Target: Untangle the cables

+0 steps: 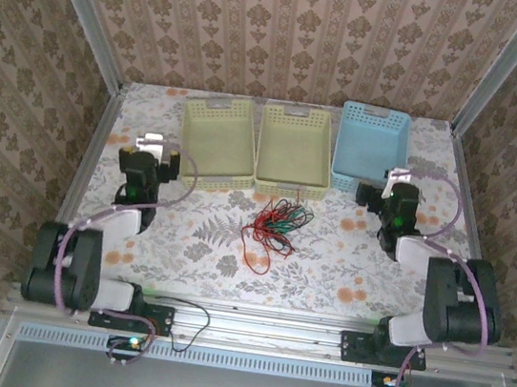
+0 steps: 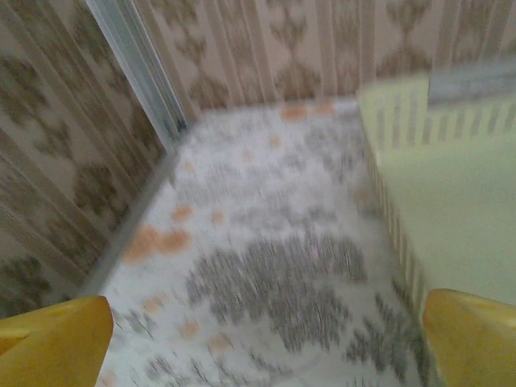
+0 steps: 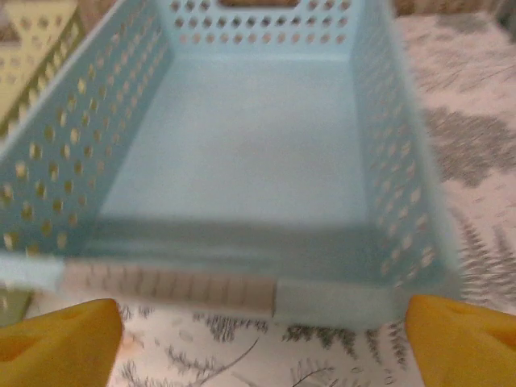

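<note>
Finding the cables (image 1: 274, 223) bunching in one knot at mid-table, just in front of the middle basket (image 1: 293, 150), stretching diagonally from far-right to near-left, a red loop trailing nearest the bases. Lying roughly midway between both grippers, perhaps slightly nearer the right. Holding the left gripper (image 1: 154, 145) spread wide and empty, aiming toward the far-left corner beside the left basket (image 1: 215, 144). Holding the right gripper (image 1: 395, 182) likewise spread and empty, facing into the blue basket (image 3: 242, 161). Pointing both away from the knot; likely needing an inward swing of either wrist.
</note>
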{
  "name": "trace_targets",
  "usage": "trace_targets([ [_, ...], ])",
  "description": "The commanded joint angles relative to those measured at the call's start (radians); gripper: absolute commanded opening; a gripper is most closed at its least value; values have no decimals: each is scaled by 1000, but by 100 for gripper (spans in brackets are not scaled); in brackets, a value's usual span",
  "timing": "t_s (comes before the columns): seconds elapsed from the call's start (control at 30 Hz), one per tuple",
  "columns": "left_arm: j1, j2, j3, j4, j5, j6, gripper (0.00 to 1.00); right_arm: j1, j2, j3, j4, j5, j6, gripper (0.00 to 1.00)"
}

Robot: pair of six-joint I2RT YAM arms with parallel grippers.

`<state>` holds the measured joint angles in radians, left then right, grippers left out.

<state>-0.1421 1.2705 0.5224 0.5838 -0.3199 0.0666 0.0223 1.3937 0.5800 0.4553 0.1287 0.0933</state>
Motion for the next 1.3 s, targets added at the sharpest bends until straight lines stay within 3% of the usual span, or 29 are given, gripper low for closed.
trace_targets([
  [0.0, -28, -146, 81, -326, -120, -94, 100, 47, -136, 87, -294, 151, 97, 87],
  [0.1, -135, -246, 102, -518, -45, -210, 100, 189, -219, 127, -434, 141, 63, 84],
  [0.23, -404, -316, 2, -491, 82, -291, 100, 413, -238, 207, -611, -29, 13, 82],
  [0.3, -488, -292, -22, -466, 132, -373, 100, 489, -212, 250, -663, -139, 20, 80],
  [0.4, -554, -209, -38, -394, 219, -481, 100, 561, -151, 294, -669, -229, 70, 66],
  [0.57, -627, -99, -30, -280, 257, -524, 100, 577, -42, 341, -628, -243, 134, 55],
  [0.9, -692, 141, 76, -246, 293, -516, 100, 576, 186, 449, -618, -275, 175, 42],
  [1.0, -697, 190, 94, -218, 299, -524, 100, 576, 211, 456, -626, -302, 176, 32],
  [1.13, -695, 248, 117, -220, 297, -527, 94, 576, 219, 462, -642, -332, 176, 0],
  [1.27, -695, 313, 134, -216, 260, -550, 86, 573, 156, 457, -644, -290, 181, 0],
])
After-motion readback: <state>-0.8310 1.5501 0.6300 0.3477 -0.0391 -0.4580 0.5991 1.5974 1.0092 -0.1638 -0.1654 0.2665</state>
